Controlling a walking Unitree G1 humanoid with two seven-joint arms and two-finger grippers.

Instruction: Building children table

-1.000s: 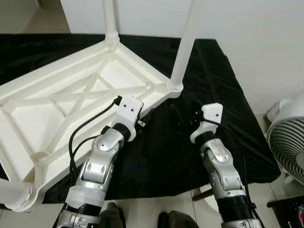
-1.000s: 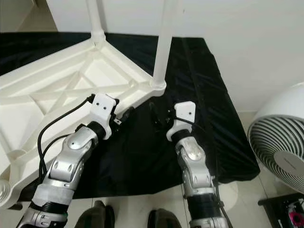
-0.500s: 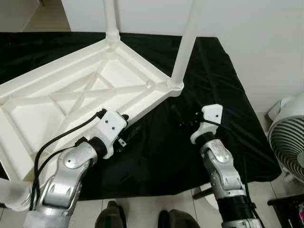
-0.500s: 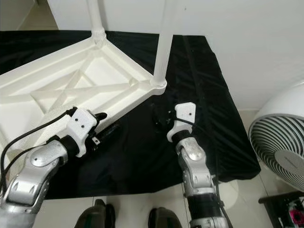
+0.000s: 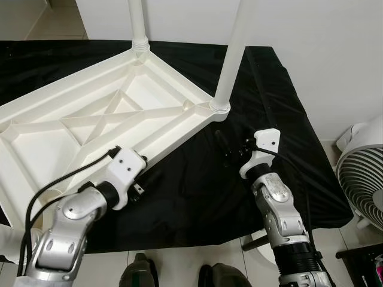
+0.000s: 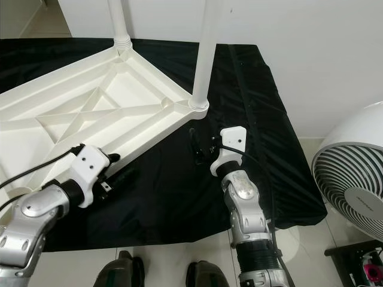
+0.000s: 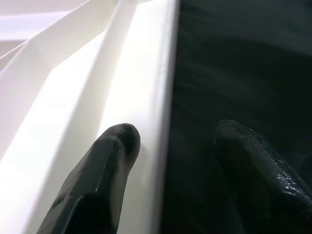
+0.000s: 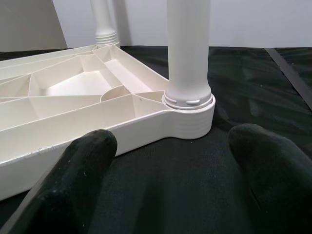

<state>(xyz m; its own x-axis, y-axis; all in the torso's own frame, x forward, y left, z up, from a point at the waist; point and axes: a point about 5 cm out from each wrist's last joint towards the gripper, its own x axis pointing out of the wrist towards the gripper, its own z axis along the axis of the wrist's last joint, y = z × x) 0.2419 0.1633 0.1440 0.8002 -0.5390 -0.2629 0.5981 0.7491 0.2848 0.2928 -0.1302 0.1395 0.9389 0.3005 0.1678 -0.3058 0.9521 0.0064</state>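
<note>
Smooth white plastic table (image 5: 90, 113) lies on a faintly shiny black cloth (image 5: 197, 197).

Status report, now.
Left gripper open, jaws astride the tabletop edge. Right gripper open, low over the black cloth, facing the near leg. Tabletop upside down, at least three legs seated. Nothing between jaws and leg.

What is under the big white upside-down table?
A black cloth lies under the white table, spread past its edges. Whatever the cloth covers is hidden, apart from pale floor at its near edge.
</note>
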